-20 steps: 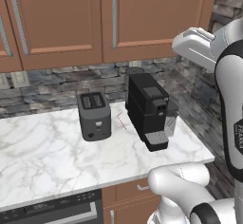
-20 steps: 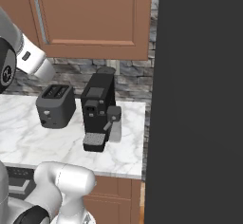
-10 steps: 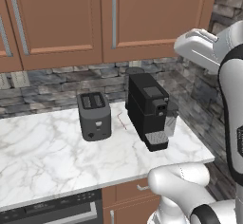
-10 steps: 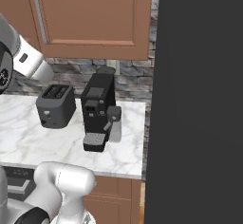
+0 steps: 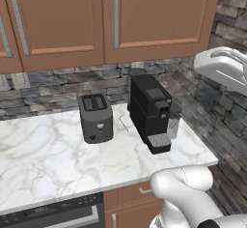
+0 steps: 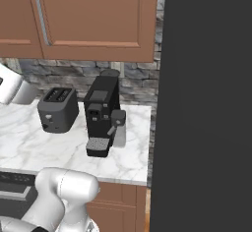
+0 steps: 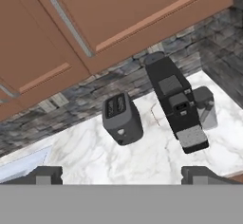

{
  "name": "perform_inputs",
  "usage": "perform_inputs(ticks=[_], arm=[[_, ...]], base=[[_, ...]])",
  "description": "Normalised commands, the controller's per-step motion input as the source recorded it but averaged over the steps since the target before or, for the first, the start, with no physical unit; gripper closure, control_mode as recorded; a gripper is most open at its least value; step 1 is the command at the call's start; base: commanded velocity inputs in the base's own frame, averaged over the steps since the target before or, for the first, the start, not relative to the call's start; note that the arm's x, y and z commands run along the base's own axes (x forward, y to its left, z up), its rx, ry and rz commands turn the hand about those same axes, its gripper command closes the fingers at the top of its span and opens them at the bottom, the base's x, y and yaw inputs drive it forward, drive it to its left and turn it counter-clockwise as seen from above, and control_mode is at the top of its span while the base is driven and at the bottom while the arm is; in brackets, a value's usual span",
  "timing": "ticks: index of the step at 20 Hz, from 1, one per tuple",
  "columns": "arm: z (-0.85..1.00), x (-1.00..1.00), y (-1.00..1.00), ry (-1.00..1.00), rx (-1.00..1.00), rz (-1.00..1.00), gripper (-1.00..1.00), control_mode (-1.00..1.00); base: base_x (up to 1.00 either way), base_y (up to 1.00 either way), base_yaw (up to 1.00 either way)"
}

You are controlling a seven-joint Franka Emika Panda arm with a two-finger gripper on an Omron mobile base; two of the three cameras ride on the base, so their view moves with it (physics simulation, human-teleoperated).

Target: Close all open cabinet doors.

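Two reddish-brown cabinet doors (image 5: 154, 14) (image 5: 58, 19) hang above the counter, each with a long silver bar handle (image 5: 115, 17). Both lie flush with their frames, and a third door (image 5: 4, 38) shows partly at the left edge. From the right base view the rightmost door (image 6: 98, 14) also sits flush. In the hand view the same doors (image 7: 137, 9) (image 7: 28, 61) run tilted across the top. My gripper (image 7: 126, 175) is open, its fingertips (image 7: 47, 173) wide apart with nothing between them. It looks down from well back at the counter and doors.
A dark grey toaster (image 5: 95, 118) and a black coffee machine (image 5: 152, 112) stand on the white marble counter (image 5: 43, 164) against a stone backsplash. A tall dark panel (image 6: 206, 103) walls off the right side. An oven front (image 5: 53, 215) sits below the counter.
The arm has swung rightward out of the left base view and lower left in the right base view. The scene itself has not shifted, and the jaws stay open.
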Motion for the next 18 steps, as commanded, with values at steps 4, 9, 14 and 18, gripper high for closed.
perform_inputs(ticks=[4, 9, 14, 18], arm=[[-0.1, 0.4, -0.14, -0.04, -0.03, 0.05, -1.0, -1.0], [-0.4, 0.84, -0.5, 0.0, -0.04, 0.02, -1.0, -1.0], [-0.54, 0.85, -0.47, 0.0, -0.04, 0.01, -1.0, -1.0], [-0.14, 0.5, -0.01, 0.02, -0.04, 0.0, -1.0, -1.0]], base=[[0.0, 0.0, 0.0], [0.0, 0.0, 0.0], [0.0, 0.0, 0.0], [0.0, 0.0, 0.0]])
